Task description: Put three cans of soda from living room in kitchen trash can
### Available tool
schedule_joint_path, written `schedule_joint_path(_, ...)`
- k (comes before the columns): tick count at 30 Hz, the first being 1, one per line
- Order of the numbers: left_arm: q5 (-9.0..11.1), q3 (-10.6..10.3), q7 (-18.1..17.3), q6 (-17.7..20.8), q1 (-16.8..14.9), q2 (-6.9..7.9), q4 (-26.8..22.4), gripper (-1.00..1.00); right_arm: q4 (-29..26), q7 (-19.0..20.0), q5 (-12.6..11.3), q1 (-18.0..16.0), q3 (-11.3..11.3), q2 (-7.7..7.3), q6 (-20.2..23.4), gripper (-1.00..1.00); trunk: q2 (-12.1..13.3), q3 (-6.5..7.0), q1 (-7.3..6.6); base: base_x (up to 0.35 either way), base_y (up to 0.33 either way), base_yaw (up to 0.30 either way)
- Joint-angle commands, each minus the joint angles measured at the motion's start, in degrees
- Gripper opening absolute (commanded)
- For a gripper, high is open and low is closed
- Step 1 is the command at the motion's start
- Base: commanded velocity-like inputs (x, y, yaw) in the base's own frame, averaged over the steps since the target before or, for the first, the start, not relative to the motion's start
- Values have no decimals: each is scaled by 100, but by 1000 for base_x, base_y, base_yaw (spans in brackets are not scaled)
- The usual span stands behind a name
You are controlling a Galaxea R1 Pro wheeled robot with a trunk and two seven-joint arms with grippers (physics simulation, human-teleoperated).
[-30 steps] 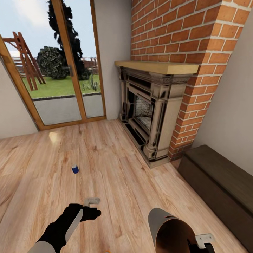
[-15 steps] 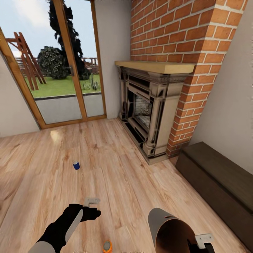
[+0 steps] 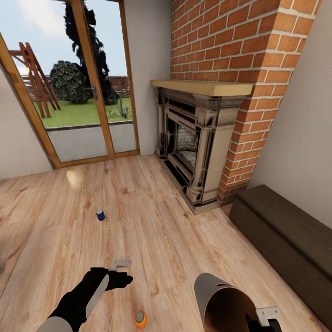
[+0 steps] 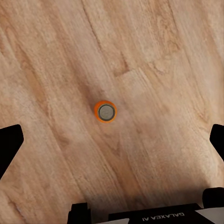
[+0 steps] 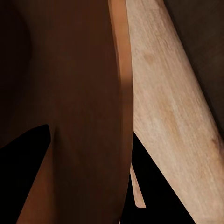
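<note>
One orange can (image 4: pixel 105 111) upright, centred between my left gripper's (image 4: pixel 112 140) spread jaws | right gripper (image 3: pixel 263 320) pinching bin (image 3: pixel 221 299) rim.

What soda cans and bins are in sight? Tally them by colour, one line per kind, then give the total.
Dark blue can: 1, standing on the wood floor.
Orange can: 1, upright on the floor near the robot.
Grey bin with copper-brown inside: 1, held up at the right arm.
Total: 3
</note>
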Motion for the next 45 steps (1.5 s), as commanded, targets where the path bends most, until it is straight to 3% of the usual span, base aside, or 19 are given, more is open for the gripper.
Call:
schedule_joint_path(1,0,0,-2,-2,-1,0,-1,100,-11,0,17,-2,-10,0,1,-100,0,1,0,-6,-1,0)
schedule_joint_path(31,8,0,-2,-137,0,-4,41,100,-18,23,-61,-2,-30,0,3,-100,0,1,0,-1,0,0)
schedule_joint_path(45,1,-8,-4,-138,-3,-8,42,100,-12,21,-56,-2,-19,0,4,-100,-562,-251,307,0,0,0)
